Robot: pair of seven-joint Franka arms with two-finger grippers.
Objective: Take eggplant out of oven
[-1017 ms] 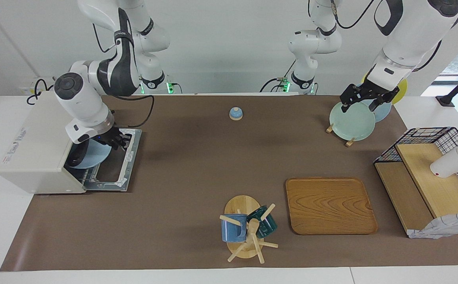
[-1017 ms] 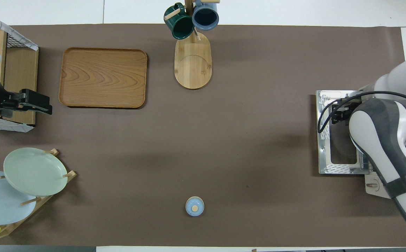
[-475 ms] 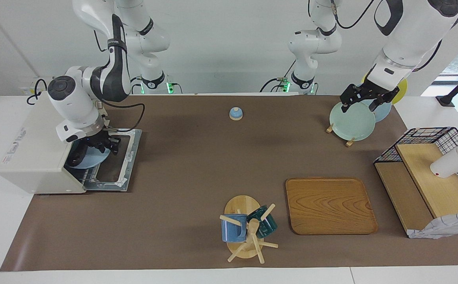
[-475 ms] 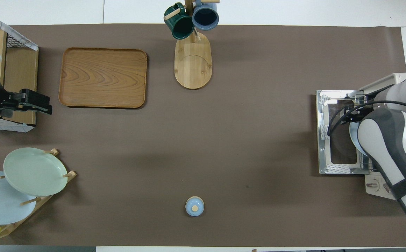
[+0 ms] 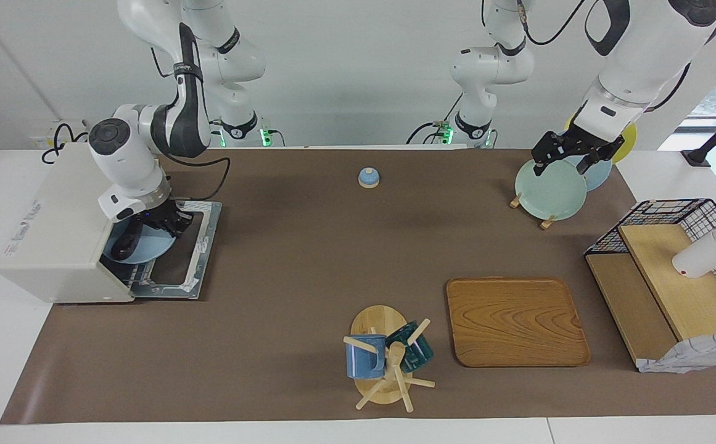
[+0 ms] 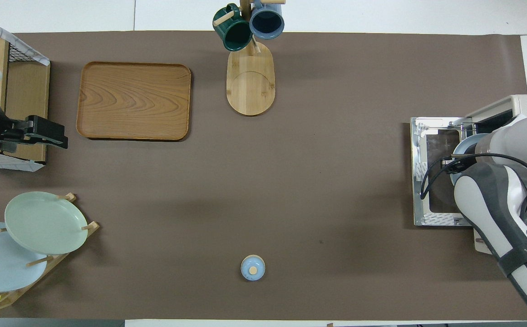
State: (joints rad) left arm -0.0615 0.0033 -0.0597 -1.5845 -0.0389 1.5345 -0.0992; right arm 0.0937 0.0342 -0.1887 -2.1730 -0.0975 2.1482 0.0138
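The off-white oven (image 5: 55, 228) stands at the right arm's end of the table, its door (image 5: 200, 246) lying open and flat on the mat. A light blue plate (image 5: 148, 250) sticks out of the oven's mouth, with the dark eggplant (image 5: 122, 246) lying on it, partly inside. My right gripper (image 5: 168, 223) is low at the plate's rim, on the side nearer to the robots. In the overhead view the right arm covers the gripper and eggplant; only part of the plate (image 6: 465, 144) and the oven (image 6: 526, 102) show. My left gripper (image 5: 567, 161) waits open high up between the plate rack and the wooden shelf.
A plate rack with a green plate (image 5: 550, 188) stands near the left arm's base. There is also a small blue bell (image 5: 368, 177), a wooden tray (image 5: 517, 320), a mug tree (image 5: 388, 361), and a black wire basket (image 5: 672, 213) with a wooden shelf and a white cup (image 5: 703, 256).
My right gripper has moved from over the open door in toward the oven's mouth, to the plate's rim. The right arm has shifted and uncovered part of the plate from above. The left arm is still.
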